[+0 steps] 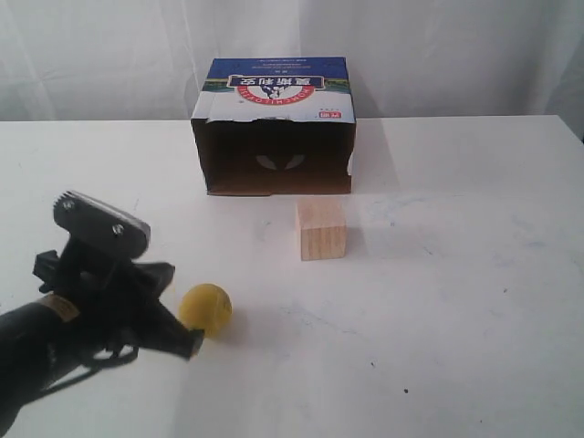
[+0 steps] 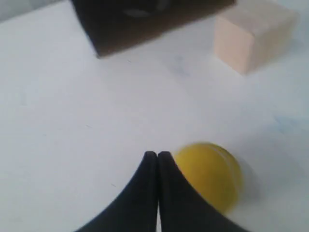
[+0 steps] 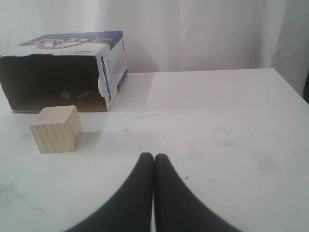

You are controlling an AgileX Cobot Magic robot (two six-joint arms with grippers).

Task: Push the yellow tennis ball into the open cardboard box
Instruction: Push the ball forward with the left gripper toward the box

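White table [image 1: 456, 301], faint scuffs; white curtain [image 1: 438, 55] at 12 o'clock. Left gripper [image 2: 158, 155], jaws together, perhaps touching ball [image 2: 207, 174]; right gripper [image 3: 153, 157] likewise together.

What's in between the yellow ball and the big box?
Only bare table. In the exterior view, the wooden cube sits right of the line from the yellow ball to the box.

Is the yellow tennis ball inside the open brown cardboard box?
No, the yellow tennis ball sits on the white table beside the shut left gripper.
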